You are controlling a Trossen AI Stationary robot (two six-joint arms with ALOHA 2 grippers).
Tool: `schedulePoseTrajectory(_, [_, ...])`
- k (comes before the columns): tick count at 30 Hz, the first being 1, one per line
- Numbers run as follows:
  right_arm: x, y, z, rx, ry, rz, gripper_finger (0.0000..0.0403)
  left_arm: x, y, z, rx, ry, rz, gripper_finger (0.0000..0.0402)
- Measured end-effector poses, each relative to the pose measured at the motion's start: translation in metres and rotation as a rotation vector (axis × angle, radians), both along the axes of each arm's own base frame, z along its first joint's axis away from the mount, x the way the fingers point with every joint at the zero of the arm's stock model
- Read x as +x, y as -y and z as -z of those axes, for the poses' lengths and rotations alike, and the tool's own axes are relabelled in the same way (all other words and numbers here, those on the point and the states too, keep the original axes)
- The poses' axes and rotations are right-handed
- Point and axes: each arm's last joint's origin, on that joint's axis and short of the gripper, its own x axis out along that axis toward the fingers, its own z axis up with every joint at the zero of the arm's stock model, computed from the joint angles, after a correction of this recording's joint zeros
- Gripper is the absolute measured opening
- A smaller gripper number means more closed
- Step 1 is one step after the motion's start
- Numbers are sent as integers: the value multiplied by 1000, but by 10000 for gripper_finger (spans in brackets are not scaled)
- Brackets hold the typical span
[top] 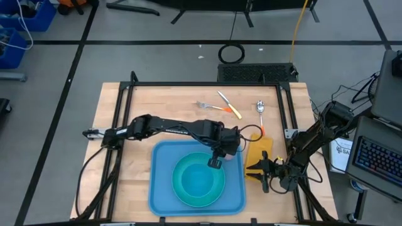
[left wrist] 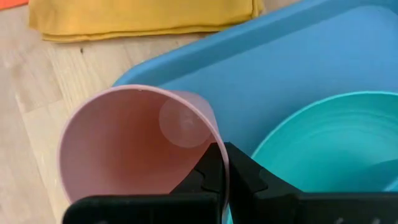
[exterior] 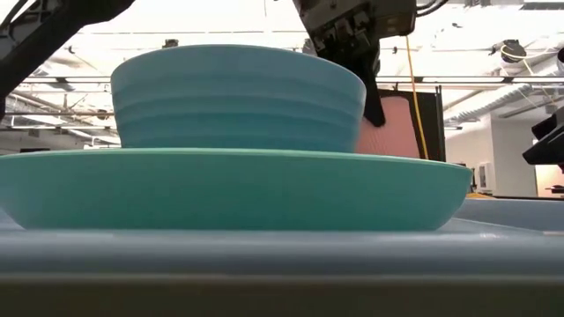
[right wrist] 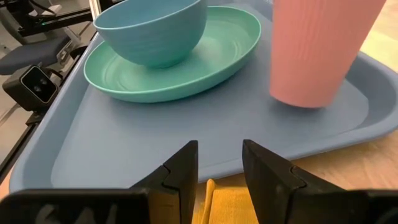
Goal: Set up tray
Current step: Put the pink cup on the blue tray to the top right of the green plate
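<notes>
High view hides the pink cup (top: pixel 231 155) under our left gripper (top: pixel 221 152), clenched on its rim above the tray (top: pixel 164 188)'s far-right corner. Our right gripper (top: pixel 265 169), fingers parted and empty, waits beside the tray over the napkin (top: pixel 259 150).

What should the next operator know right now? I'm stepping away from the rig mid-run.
Left gripper: shut on the pink cup, pinching its rim at the tray's right rear corner; whether the cup has touched down is unclear.
Right gripper: open, empty, at the tray's right edge over the yellow napkin.
Done: turquoise plate on the tray, blue bowl on the plate.
Left: release the cup; napkin, fork, knife and spoon remain on the table.
</notes>
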Motion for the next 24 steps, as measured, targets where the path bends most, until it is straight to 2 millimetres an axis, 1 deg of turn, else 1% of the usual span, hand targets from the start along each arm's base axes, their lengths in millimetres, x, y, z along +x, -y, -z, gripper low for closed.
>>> schedulePoseTrajectory(7, [0,0,0,3,2,0,114,3,1,11,1,-22,-6,2])
schedulePoseTrajectory(14, [0,0,0,3,1,-2,114,3,1,11,4,-21,-9,2])
schedulePoseTrajectory(19, [0,0,0,5,0,-3,114,2,1,12,-8,-39,-23,16])
schedulePoseTrajectory(24, [0,0,0,6,0,-2,114,2,1,13,-11,-41,-22,21])
